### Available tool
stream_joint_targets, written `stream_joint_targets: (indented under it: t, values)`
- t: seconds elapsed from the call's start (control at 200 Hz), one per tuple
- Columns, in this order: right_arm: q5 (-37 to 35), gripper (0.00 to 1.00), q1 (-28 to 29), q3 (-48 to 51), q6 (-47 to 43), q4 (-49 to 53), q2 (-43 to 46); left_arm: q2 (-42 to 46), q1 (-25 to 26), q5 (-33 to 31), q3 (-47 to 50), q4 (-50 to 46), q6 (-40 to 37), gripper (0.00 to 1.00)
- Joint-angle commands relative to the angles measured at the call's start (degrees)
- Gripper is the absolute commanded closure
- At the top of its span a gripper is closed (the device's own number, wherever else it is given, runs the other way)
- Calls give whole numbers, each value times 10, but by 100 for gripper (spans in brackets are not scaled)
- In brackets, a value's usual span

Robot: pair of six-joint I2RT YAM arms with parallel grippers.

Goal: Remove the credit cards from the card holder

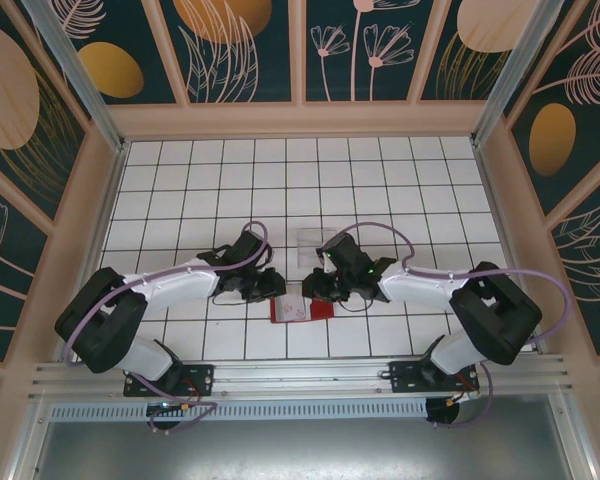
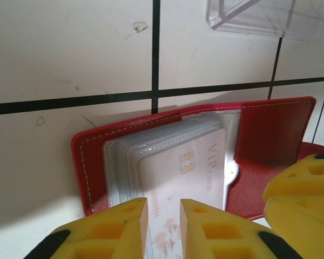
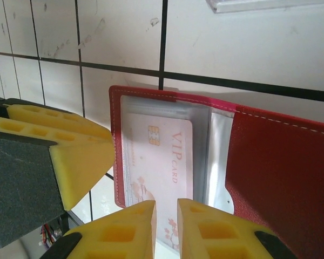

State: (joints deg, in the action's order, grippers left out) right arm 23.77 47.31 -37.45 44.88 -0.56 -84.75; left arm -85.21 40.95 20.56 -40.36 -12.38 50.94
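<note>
The red card holder point(image 1: 294, 309) lies open on the white tiled table between my two grippers. In the left wrist view the card holder point(image 2: 270, 135) shows a stack of clear sleeves and a pale credit card point(image 2: 186, 172) marked VIP with a gold chip. My left gripper point(image 2: 163, 209) hovers over the card's near end, its jaws a narrow gap apart with nothing pinched. My right gripper point(image 3: 167, 210) stands the same way over the same credit card point(image 3: 162, 154), with the holder's red flap point(image 3: 283, 167) to its right. Other cards are hidden.
A clear plastic tray point(image 1: 315, 241) sits just beyond the holder, its edge visible as the tray point(image 2: 270, 19). The two grippers stand close together: the right gripper's fingers point(image 2: 302, 189) crowd the left wrist view, and the left gripper's fingers point(image 3: 70, 154) crowd the right one.
</note>
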Motion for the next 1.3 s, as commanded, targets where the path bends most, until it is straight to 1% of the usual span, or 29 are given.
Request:
stream_joint_targets:
  t: [0.0,0.19,0.315,0.44,0.901,1.086,1.246,1.296]
  values:
    - [31,81,-9,24,-17,-46,-10,-20,4,10,9,10,9,76]
    - [50,81,-18,39,-29,-74,-26,-46,4,0,14,-8,-5,76]
    - [67,81,-21,54,-25,-107,-43,-51,4,-6,19,-14,-8,77]
    - [71,81,-21,58,-23,-119,-55,-52,4,-8,19,-19,-13,78]
    - [102,86,-24,102,32,-208,-56,-68,4,-10,17,-21,-14,81]
    - [108,92,-25,108,46,-226,-48,-70,4,-10,14,-23,-14,82]
    - [117,92,-25,114,62,-250,-54,-71,4,-9,13,-23,-15,82]
    - [118,90,-25,117,66,-257,-55,-70,4,-9,14,-23,-14,82]
